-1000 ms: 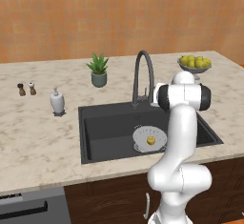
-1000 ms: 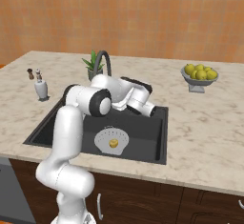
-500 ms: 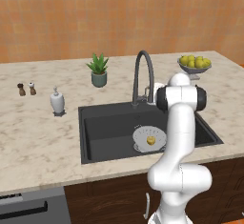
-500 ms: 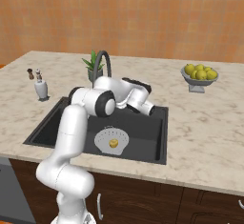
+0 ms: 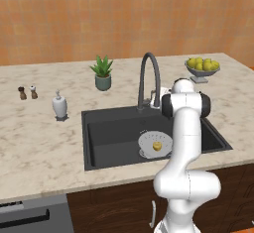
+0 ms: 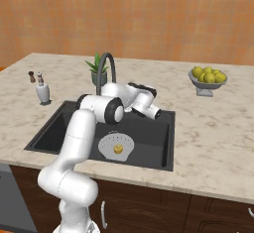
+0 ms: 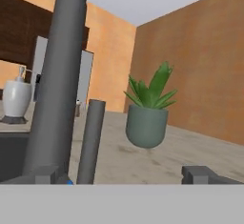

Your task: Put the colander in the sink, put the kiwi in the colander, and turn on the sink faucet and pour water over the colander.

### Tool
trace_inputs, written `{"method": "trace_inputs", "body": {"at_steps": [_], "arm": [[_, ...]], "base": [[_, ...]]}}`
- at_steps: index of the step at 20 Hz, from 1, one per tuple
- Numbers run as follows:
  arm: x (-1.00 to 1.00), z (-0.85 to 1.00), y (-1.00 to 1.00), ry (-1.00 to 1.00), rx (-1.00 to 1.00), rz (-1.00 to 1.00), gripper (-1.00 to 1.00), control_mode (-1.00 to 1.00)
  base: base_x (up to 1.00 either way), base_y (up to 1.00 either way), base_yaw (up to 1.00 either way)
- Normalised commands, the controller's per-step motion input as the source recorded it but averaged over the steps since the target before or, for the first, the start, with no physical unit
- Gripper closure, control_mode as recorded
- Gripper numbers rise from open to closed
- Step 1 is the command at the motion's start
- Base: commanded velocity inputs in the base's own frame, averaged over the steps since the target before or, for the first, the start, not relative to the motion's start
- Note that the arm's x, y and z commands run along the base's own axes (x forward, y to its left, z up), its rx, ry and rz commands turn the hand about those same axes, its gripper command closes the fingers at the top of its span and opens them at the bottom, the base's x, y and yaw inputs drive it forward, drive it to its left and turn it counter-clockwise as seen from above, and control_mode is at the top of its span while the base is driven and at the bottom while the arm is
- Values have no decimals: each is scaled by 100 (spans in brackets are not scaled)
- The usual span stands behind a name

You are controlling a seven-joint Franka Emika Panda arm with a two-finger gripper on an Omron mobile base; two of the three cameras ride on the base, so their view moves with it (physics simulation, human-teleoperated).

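The pale colander [image 5: 148, 140] [image 6: 106, 143] sits in the dark sink [image 5: 99, 128] [image 6: 54, 128], right of the middle. The small yellow-green kiwi [image 5: 157, 146] [image 6: 118, 149] lies inside it. The dark gooseneck faucet [image 5: 150, 61] [image 6: 106, 58] rises behind the basin. No water is visible. My gripper [image 7: 125, 175] [image 5: 153, 98] is open and empty, level with the faucet's base just to its right. In the hand view the faucet's post [image 7: 62, 75] stands very close at the left, with its thin lever [image 7: 90, 142] between my fingertips.
A potted plant [image 5: 102, 73] [image 7: 147, 118] stands behind the sink's left side. A white soap dispenser [image 5: 59, 105] and two small shakers [image 5: 27, 92] stand on the counter to the left. A pedestal bowl of fruit [image 5: 202, 68] [image 6: 208, 78] is at the back right.
My arm has shifted slightly toward the faucet. The colander and kiwi have not moved, and the gripper stays open.
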Motion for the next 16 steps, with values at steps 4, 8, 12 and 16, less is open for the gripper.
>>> {"method": "trace_inputs", "body": {"at_steps": [4,8,12,16], "arm": [[28,-6,0,0,0,-3,100,-100],[22,0,0,0,0,-3,100,-100],[20,0,0,0,2,-5,100,-100],[17,0,-18,0,6,-9,100,-100]], "base": [[0,0,0],[0,0,0],[0,0,0],[0,0,0]]}}
